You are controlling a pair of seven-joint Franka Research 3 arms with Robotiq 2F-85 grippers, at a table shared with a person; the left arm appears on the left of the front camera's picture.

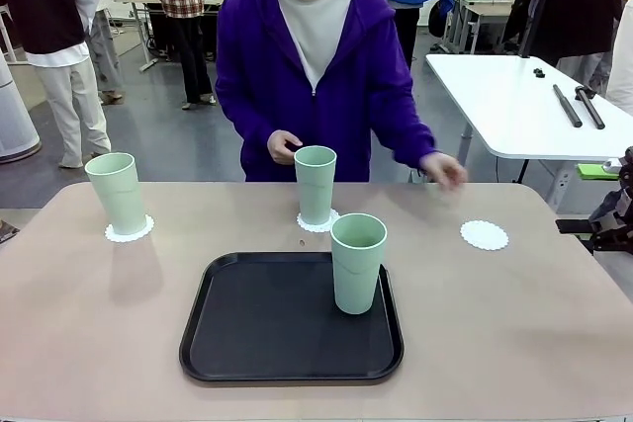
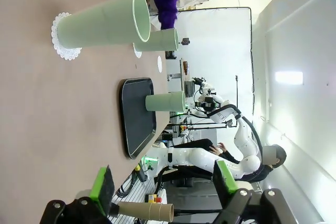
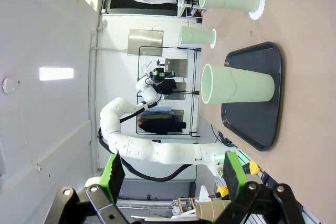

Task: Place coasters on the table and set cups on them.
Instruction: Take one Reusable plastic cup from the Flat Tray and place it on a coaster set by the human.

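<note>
Currently, one cup (image 1: 118, 195) stands on the left coaster (image 1: 132, 233) and a second cup (image 1: 316, 185) on the middle coaster (image 1: 321, 225), toward the far side of the beige worktop (image 1: 89, 323). The third cup (image 1: 357, 262) stands upright on the black tray (image 1: 267, 333). The bare coaster (image 1: 484, 235) lies farther right, near the person's hand (image 1: 442, 170). The robot's left hand (image 2: 163, 182) and right hand (image 3: 172, 174) gape wide, holding nothing. Likely risks: a high grip tipping the tall cup, or its base shoving the light coaster aside.
</note>
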